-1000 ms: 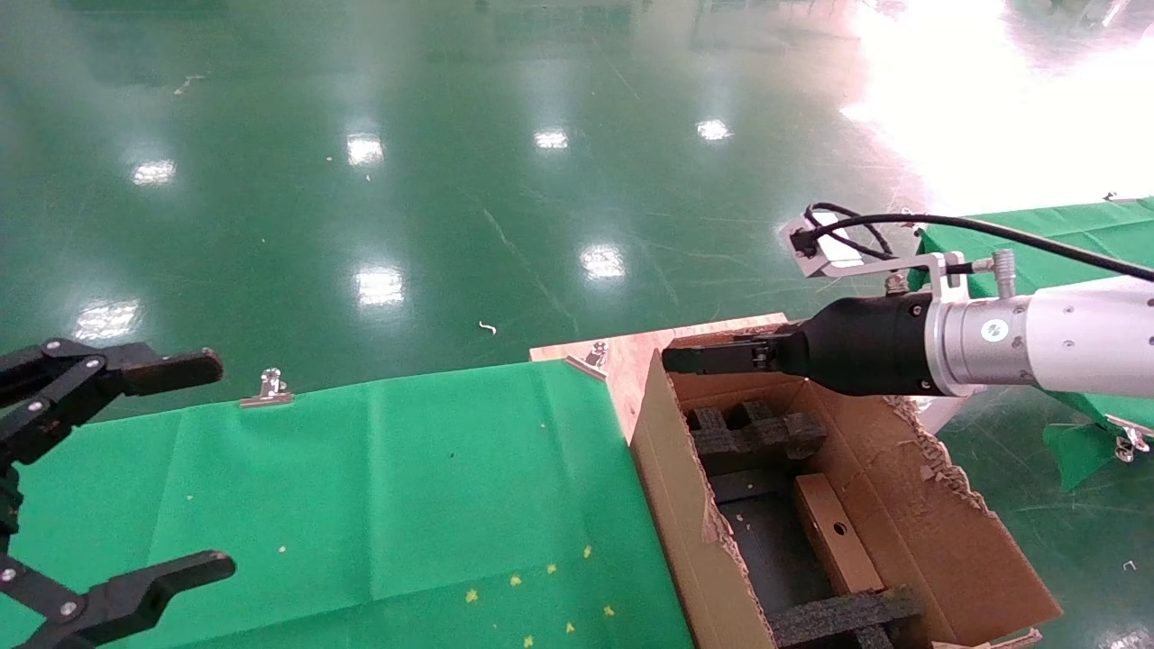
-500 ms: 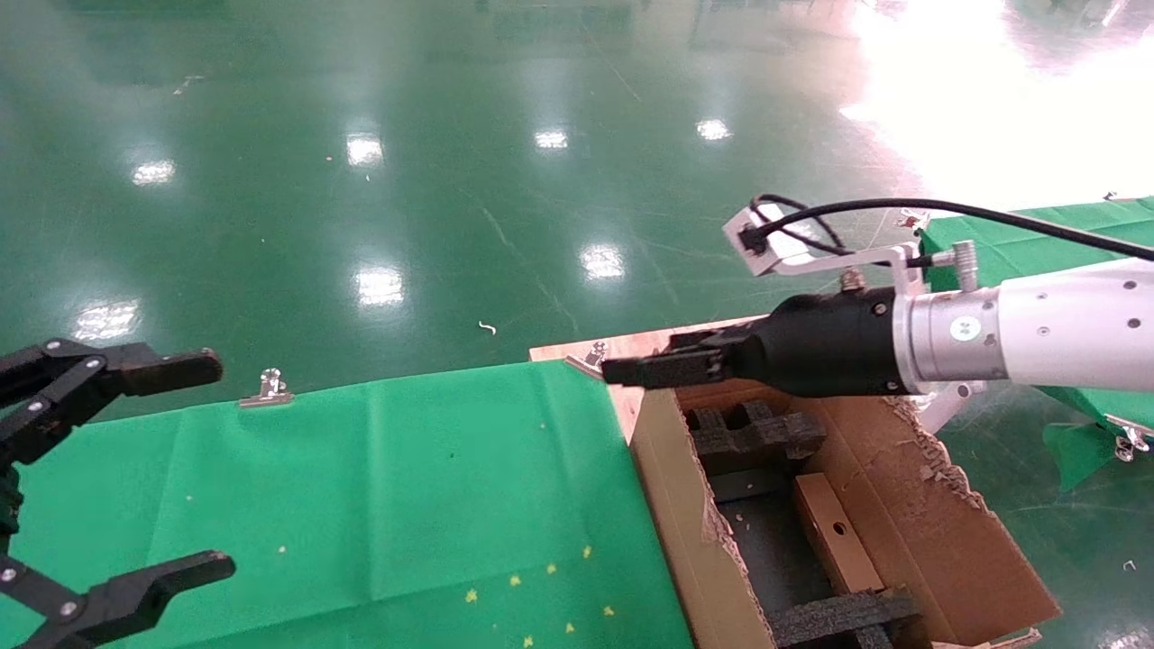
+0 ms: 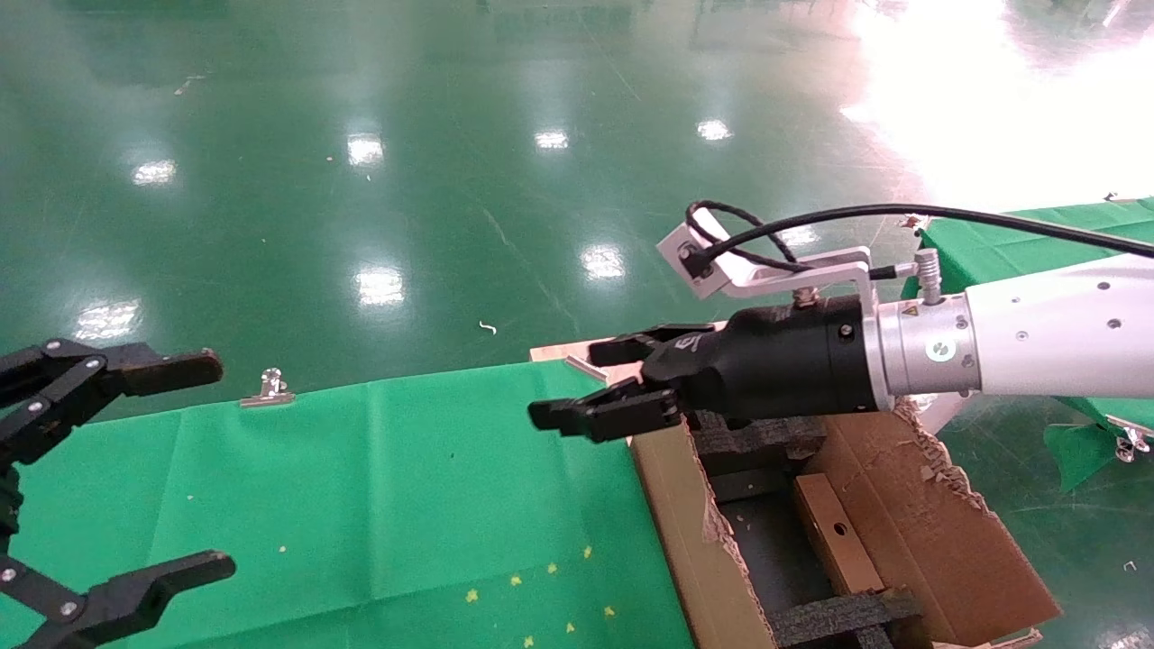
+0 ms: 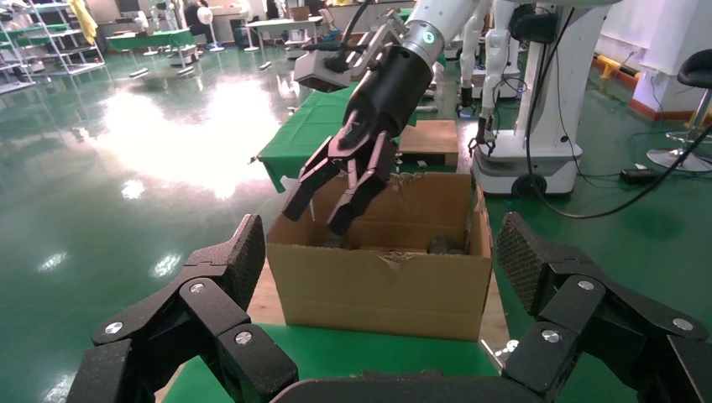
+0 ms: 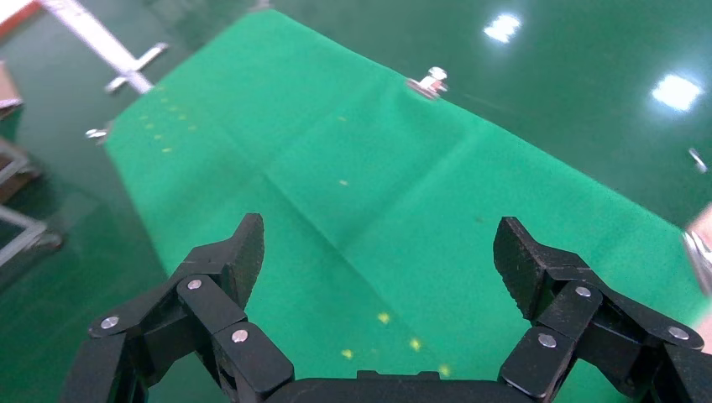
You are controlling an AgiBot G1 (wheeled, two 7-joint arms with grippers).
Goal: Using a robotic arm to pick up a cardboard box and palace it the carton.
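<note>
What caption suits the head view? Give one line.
Right gripper open and empty above the green table, cardboard box lying in the carton, left gripper parked open.

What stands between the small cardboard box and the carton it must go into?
Nothing visible: the cardboard box lies inside the carton, between black foam dividers. The right gripper hangs open and empty over the carton's left wall; the left gripper is parked open at the left of the table.

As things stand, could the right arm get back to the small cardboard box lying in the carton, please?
Probably yes. The right gripper is open and empty above the carton's left wall, and the cardboard box lies uncovered between the foam dividers, open from above.
</note>
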